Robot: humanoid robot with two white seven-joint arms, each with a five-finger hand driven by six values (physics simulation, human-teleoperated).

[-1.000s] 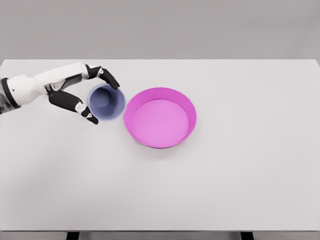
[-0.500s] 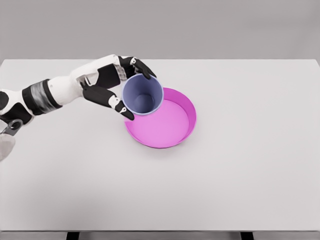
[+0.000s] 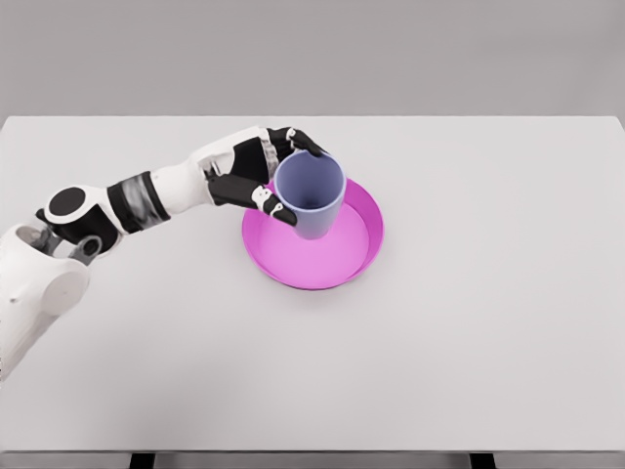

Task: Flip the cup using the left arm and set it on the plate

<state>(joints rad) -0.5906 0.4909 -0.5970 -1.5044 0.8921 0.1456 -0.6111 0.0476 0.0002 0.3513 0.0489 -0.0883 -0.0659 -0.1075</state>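
A lavender-blue cup (image 3: 312, 195) is upright with its mouth facing up, held over the magenta plate (image 3: 363, 256). My left hand (image 3: 278, 176) grips it from the left side, thumb in front and fingers behind the rim. The white left arm reaches in from the lower left across the table. Whether the cup's base touches the plate I cannot tell. No right arm shows in the head view.
A wide white table (image 3: 469, 332) carries the plate a little behind its middle. Behind the table's far edge is a plain grey wall.
My left hand has carried the cup to the right, from beside the plate's left rim to over the plate, and the cup now stands more upright.
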